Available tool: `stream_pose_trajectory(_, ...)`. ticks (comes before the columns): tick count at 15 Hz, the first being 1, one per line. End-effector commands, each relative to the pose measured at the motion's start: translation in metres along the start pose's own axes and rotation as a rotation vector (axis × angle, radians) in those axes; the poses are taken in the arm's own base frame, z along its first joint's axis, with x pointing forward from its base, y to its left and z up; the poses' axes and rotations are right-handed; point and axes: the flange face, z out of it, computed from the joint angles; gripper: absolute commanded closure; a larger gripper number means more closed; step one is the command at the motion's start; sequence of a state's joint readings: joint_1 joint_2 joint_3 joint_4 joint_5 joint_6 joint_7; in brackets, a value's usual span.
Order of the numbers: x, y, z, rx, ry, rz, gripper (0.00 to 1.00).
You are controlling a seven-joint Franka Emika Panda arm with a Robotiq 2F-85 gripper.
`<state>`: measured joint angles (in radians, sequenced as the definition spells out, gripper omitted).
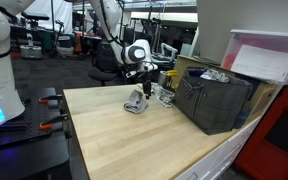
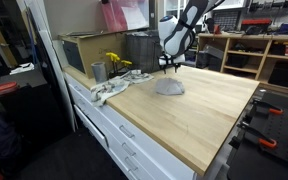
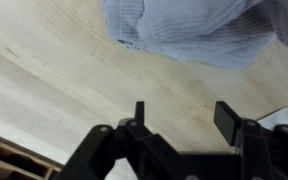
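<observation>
A crumpled grey-blue cloth [image 1: 136, 102] lies on the light wooden tabletop [image 1: 134, 140]; in an exterior view the cloth [image 2: 169, 87] shows as a small heap. My gripper [image 1: 147, 78] hangs just above it in both exterior views [image 2: 171, 65]. In the wrist view the gripper [image 3: 182, 115] is open, its two black fingers wide apart with only bare wood between them. The cloth [image 3: 194, 30] fills the top of that view, beyond the fingertips and apart from them.
A dark bin [image 1: 216, 98] stands on the table near the cloth, with a metal cup [image 2: 98, 71], yellow flowers [image 2: 117, 62] and a white rag [image 2: 109, 90] by the table's edge. White drawers [image 2: 134, 150] run under the tabletop.
</observation>
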<state>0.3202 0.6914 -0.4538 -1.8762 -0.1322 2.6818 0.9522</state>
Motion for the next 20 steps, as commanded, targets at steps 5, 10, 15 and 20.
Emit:
stream_pose_trajectory(5, -0.054, 0.019, -0.099, 0.096, -0.343, -0.081, 0.00)
stream_pose_trajectory(10, -0.077, 0.022, -0.088, 0.132, -0.590, -0.109, 0.00)
stream_pose_trajectory(15, -0.074, 0.013, -0.030, 0.135, -0.588, -0.076, 0.00)
stream_pose_trajectory(20, -0.064, -0.006, 0.006, 0.163, -0.554, -0.029, 0.00)
